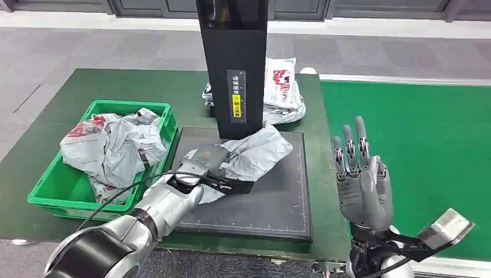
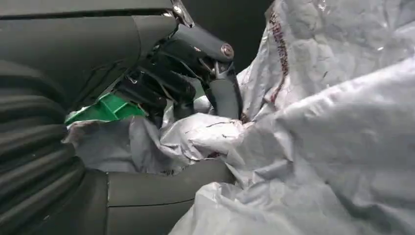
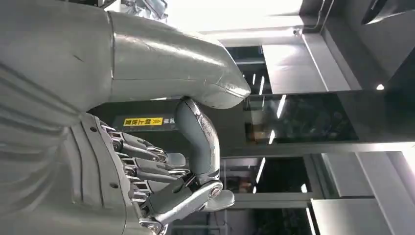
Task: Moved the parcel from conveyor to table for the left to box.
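Observation:
A crumpled grey parcel (image 1: 257, 150) lies on the black weighing pad (image 1: 272, 202) at the foot of a black post. My left hand (image 1: 200, 165) grips the parcel's left end. In the left wrist view its dark fingers (image 2: 186, 83) curl over the crumpled film of the parcel (image 2: 318, 147), with the thumb beneath, so it grips the edge. My right hand (image 1: 362, 185) is raised above the green conveyor (image 1: 422, 145), three fingers upright and the index finger bent to the thumb, holding nothing. The right wrist view shows the right hand (image 3: 161, 171) with nothing in it.
A green crate (image 1: 58, 191) at the left of the table holds several grey parcels (image 1: 110, 145). The black post (image 1: 234, 69) stands at the pad's far edge. More parcels (image 1: 284, 90) are stacked behind it. The table's front edge is close below the pad.

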